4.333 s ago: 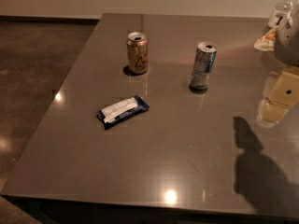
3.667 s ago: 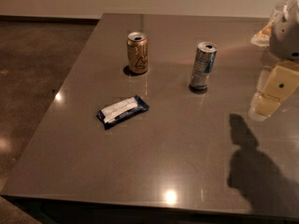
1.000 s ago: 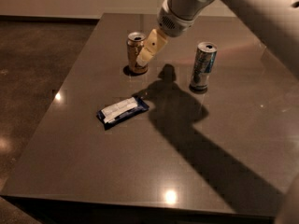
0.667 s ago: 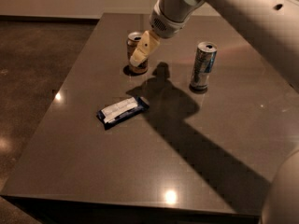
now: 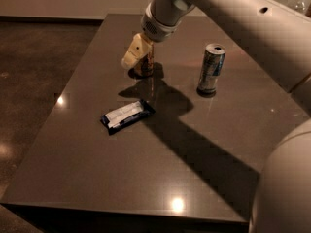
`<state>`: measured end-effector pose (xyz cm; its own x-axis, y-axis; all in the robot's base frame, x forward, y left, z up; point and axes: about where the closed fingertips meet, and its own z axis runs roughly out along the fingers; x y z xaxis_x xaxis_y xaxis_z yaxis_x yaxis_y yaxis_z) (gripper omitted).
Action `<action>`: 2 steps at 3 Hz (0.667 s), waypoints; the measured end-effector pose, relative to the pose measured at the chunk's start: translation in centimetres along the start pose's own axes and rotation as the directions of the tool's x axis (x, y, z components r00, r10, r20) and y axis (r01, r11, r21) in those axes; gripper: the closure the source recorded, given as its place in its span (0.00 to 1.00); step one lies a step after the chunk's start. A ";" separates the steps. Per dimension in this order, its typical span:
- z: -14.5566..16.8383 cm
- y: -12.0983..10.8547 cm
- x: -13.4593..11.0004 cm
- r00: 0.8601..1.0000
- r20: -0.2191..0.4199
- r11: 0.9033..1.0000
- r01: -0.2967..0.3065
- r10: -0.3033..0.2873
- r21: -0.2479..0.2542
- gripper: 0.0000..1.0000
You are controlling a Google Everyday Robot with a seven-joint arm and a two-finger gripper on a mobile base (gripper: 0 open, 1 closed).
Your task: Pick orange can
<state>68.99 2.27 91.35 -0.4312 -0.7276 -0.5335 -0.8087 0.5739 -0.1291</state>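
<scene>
The orange can (image 5: 147, 66) stands upright on the far left part of the dark table (image 5: 87, 174). Only its lower right side shows, as the gripper covers the rest. My gripper (image 5: 135, 53), cream-coloured at the end of the white arm (image 5: 228, 13), is right at the can, in front of its upper left side. Whether it touches the can I cannot tell.
A taller slim silver-and-blue can (image 5: 211, 68) stands upright to the right of the orange can. A blue-and-white snack packet (image 5: 127, 115) lies flat nearer the front. The arm's shadow crosses the table. The table's left edge drops to a dark floor (image 5: 34, 81).
The arm has swung from the right side of the table across to the orange can, and the gripper has come down over the can's left side. The can, slim can and packet have not moved.
</scene>
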 end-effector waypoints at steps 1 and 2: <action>1.0 0.3 -0.8 1.000 0.011 0.999 0.005 -0.004 -0.033 0.11; 1.3 0.3 -1.6 1.000 0.026 0.998 0.009 -0.007 -0.062 0.34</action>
<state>70.00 4.08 91.12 -0.4147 -0.7216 -0.5544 -0.8358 0.5429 -0.0814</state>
